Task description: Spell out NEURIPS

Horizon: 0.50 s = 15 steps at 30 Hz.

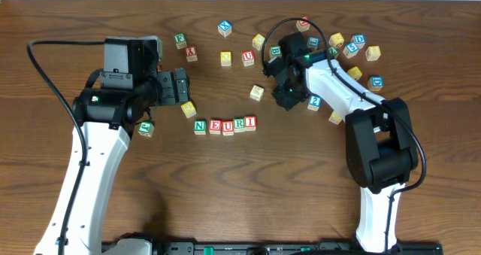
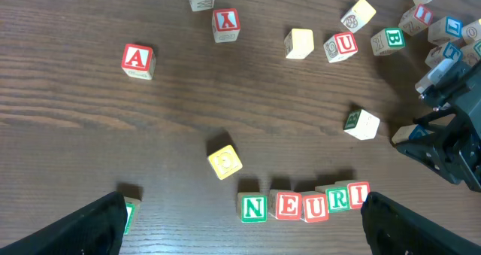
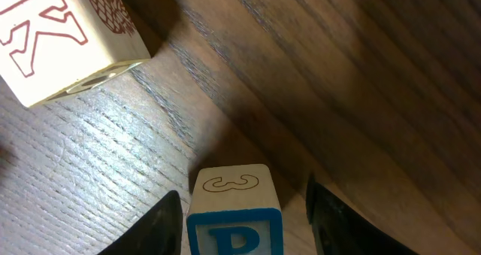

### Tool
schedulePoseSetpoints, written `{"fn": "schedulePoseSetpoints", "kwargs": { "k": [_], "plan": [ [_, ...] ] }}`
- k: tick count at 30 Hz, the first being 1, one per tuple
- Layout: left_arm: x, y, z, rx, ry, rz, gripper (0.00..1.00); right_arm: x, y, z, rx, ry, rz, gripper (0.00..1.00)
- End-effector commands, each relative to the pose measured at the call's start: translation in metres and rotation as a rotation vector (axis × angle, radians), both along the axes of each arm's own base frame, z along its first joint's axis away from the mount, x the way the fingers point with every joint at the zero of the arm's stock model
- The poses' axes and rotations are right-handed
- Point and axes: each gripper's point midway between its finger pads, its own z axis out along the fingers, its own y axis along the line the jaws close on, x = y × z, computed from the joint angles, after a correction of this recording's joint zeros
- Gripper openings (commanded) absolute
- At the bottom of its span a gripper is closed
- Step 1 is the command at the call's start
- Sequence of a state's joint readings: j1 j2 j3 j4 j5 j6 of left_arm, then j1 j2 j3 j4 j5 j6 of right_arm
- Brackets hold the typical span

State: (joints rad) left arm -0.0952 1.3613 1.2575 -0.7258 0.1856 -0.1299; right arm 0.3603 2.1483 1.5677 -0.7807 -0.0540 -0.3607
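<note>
The P cube (image 3: 234, 226) stands between the fingers of the right gripper (image 1: 288, 97), its blue P upright toward the wrist camera and a "3" face above it. Being a cube, it has no long axis. The jaws are about half spread around it; whether the pads already bite I cannot tell. Straddling it squarely likely keeps the letter readable. The NEURI row (image 1: 225, 125) lies at 8 o'clock from that gripper, running 9 to 3, letter tops toward 12 (the free slot is at 3 o'clock of the I). The left gripper (image 1: 180, 87) is fully spread and empty, parked at 10 o'clock of the row, out of the way.
</note>
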Motion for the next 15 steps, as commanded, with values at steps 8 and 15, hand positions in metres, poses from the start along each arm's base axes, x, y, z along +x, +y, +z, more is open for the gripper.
{"fn": "schedulePoseSetpoints", "kwargs": {
  "k": [8, 15],
  "plan": [
    [0.0025, -0.0006, 0.0125, -0.004, -0.033, -0.006, 0.98, -0.0014, -0.0005, 0.0057, 0.003, -0.002, -0.023, 0.30],
    [0.0024, -0.0007, 0.0125, -0.004, -0.033, -0.006, 0.98, -0.0015, -0.0005, 0.0058, 0.005, 0.000, -0.034, 0.29]
  ]
}}
